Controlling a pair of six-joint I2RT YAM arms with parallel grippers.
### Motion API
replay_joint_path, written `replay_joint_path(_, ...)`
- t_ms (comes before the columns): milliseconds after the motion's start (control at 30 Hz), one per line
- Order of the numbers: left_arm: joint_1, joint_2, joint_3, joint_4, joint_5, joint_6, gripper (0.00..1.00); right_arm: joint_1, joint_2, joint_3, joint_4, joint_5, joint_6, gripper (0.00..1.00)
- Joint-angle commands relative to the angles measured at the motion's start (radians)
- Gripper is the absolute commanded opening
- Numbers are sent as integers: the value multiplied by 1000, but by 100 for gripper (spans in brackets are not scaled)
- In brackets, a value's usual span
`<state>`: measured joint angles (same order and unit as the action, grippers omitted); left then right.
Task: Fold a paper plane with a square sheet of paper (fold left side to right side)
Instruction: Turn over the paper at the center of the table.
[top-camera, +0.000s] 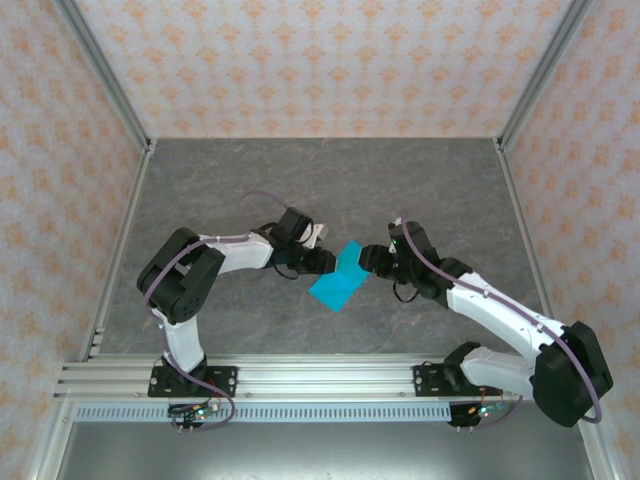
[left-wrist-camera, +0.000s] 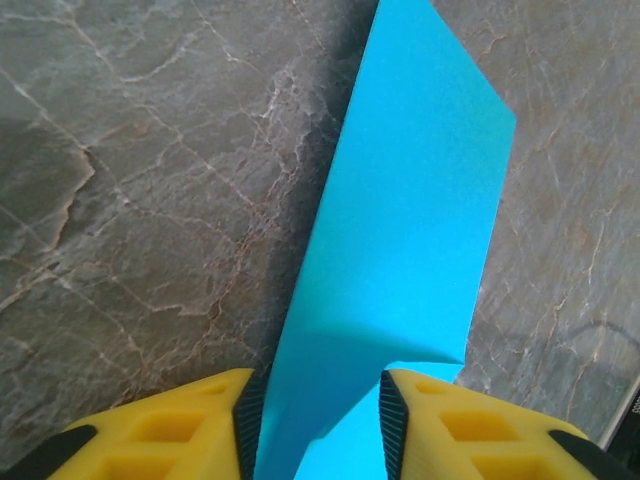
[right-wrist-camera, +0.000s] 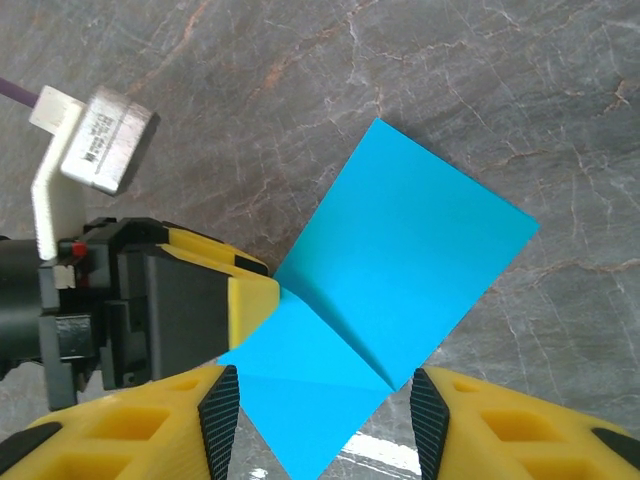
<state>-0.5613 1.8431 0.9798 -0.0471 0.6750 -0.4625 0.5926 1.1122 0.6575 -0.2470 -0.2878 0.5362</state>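
Note:
The square sheet of paper (top-camera: 338, 285) is bright cyan and lies mid-table between both arms, creased, with one part raised off the grey surface. In the left wrist view the sheet (left-wrist-camera: 410, 220) runs up from between the yellow fingers, and a curled flap passes through the gap. My left gripper (left-wrist-camera: 320, 400) is open around that flap, not pinching it. Its finger (right-wrist-camera: 250, 305) touches the end of the crease on the sheet (right-wrist-camera: 400, 250). My right gripper (right-wrist-camera: 325, 400) is open and hovers above the table by the sheet's right edge. From above, the left gripper (top-camera: 322, 262) and right gripper (top-camera: 372, 258) face each other across the paper.
The grey marbled tabletop (top-camera: 300, 180) is boxed in by patterned walls with metal posts (top-camera: 110, 90) at the sides. An aluminium rail (top-camera: 320, 375) carrying the arm bases runs along the near edge. The left wrist's camera block (right-wrist-camera: 100, 140) sticks out above its fingers.

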Motion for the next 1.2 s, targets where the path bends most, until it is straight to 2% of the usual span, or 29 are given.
replay_joint_path(0,-1,2,23,23,18,14,31,-5,-5,-20,6,4,-16,51)
replay_joint_path(167,0,-5,20,27,5,13,19,-5,1,-25,12,-1,-16,52)
replay_joint_path(300,0,-13,23,23,5,19,18,-5,13,-27,20,-9,-16,52)
replay_joint_path(533,-1,-19,27,18,10,25,27,-5,40,-23,37,-19,-12,52)
replay_joint_path(767,1,-21,35,-44,-70,48,41,-4,66,-17,29,-18,-7,52)
replay_joint_path(900,3,-42,26,-45,-75,47,45,-5,160,-8,77,-69,28,41)
replay_joint_path(1000,4,-48,19,-29,-41,39,48,-5,245,21,79,-54,52,33)
replay_joint_path(1167,3,-31,4,-21,-6,27,53,-7,279,27,103,-21,84,36)
